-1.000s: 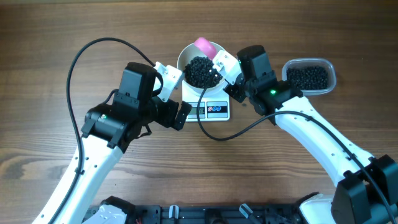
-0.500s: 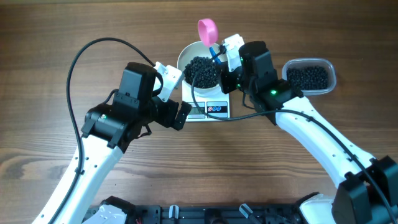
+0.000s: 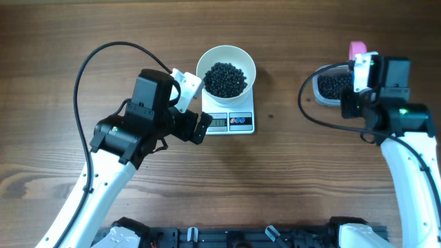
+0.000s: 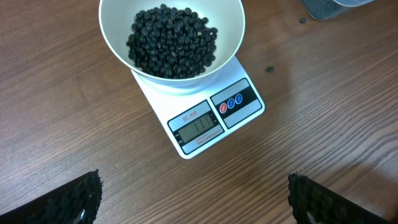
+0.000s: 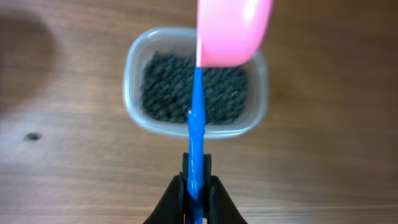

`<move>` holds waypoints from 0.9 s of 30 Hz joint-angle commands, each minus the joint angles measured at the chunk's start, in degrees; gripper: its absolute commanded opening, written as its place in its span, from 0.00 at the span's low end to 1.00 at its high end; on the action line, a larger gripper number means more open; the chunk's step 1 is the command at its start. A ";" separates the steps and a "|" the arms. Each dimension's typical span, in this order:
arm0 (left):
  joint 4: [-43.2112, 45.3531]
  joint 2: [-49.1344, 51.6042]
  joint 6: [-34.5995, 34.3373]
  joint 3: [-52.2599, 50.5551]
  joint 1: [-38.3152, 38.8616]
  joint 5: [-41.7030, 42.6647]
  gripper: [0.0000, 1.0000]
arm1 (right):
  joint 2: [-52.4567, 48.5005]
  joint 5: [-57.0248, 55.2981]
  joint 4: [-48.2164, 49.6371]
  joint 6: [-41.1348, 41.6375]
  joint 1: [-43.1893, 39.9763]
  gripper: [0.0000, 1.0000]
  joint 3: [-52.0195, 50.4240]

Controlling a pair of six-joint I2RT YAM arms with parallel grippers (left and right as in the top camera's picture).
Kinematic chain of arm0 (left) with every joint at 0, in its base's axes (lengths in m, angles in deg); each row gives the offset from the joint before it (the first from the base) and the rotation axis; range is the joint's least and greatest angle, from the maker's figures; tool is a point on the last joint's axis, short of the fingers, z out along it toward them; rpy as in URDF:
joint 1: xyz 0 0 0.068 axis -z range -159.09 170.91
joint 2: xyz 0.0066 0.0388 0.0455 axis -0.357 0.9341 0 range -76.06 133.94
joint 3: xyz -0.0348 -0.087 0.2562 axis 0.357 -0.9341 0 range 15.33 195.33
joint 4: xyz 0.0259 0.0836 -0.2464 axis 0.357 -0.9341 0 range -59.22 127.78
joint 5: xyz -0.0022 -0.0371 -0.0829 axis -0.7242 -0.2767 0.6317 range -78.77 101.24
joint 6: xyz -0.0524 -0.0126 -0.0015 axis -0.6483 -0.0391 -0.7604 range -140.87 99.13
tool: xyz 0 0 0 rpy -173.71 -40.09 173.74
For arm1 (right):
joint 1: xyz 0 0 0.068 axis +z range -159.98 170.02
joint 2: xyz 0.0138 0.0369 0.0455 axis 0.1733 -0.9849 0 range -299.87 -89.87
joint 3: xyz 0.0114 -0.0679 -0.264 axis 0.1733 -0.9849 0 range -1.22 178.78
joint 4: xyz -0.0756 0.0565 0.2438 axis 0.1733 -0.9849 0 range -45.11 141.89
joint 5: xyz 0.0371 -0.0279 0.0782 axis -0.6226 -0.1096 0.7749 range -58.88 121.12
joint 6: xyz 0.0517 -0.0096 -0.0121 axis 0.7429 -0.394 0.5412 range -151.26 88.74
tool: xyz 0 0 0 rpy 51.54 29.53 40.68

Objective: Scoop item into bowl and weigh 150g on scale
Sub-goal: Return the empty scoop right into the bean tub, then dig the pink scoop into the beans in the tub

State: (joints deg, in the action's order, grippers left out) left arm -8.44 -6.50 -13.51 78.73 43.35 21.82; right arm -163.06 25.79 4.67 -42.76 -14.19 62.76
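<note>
Since a second ago the right jaws have carried the scoop from the bowl back over the tub. They pinch shut on its blue handle, which runs from 6 to 12 o'clock in the wrist view, pink cup leading, likely lined up for another dip. Left jaws stand wide and empty at 9 o'clock of the scale, probably keeping its display in view. Beans heap in the bowl atop the scale. More lie in the tub, at 3 o'clock overhead.
</note>
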 commanded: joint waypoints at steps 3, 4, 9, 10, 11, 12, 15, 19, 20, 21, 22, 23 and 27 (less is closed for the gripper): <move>0.17 0.22 -0.31 1.01 0.22 0.92 1.00 | -2.38 17.00 -0.44 3.06 -10.34 0.04 0.07; 0.17 0.22 -0.31 1.01 0.22 0.92 1.00 | -3.19 19.34 -1.16 2.97 -12.33 0.04 0.07; 0.17 0.22 -0.31 1.01 0.22 0.92 1.00 | -8.57 21.99 -3.63 2.49 -14.29 0.04 0.07; 0.17 0.22 -0.31 1.01 0.22 0.92 1.00 | -9.16 21.97 -3.61 2.49 -14.29 0.04 0.07; 0.17 0.22 -0.31 1.01 0.22 0.92 1.00 | -9.70 21.97 -3.61 2.47 -14.29 0.04 0.07; 0.17 0.22 -0.31 1.01 0.22 0.94 1.00 | -9.99 21.97 -3.61 2.49 -14.29 0.04 0.07; 0.17 0.22 -0.31 1.01 0.22 0.92 1.00 | -10.12 21.97 -3.58 2.47 -14.29 0.12 0.07; 0.17 0.22 -0.31 1.01 0.22 0.92 1.00 | -10.12 21.97 -3.41 2.51 -14.29 0.20 0.07; 0.17 0.22 -0.31 1.01 0.22 0.92 1.00 | -10.12 21.97 -3.43 2.51 -14.29 0.19 0.07; 0.17 0.22 -0.31 1.01 0.22 0.92 1.00 | -10.12 21.97 -3.41 2.54 -14.29 0.20 0.07; 0.17 0.22 -0.31 1.01 0.22 0.92 1.00 | -10.12 21.97 -3.41 2.51 -14.29 0.17 0.07; 0.17 0.22 -0.31 1.01 0.22 0.94 1.00 | -10.12 21.97 -3.41 2.54 -14.29 0.04 0.07; 0.17 0.22 -0.31 1.01 0.22 0.92 1.00 | -10.12 21.94 -2.99 2.67 -14.29 0.04 0.07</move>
State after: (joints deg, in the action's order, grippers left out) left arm -8.44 -6.50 -13.51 78.73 43.35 21.82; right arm -173.14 46.58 1.15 -40.29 -28.42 62.76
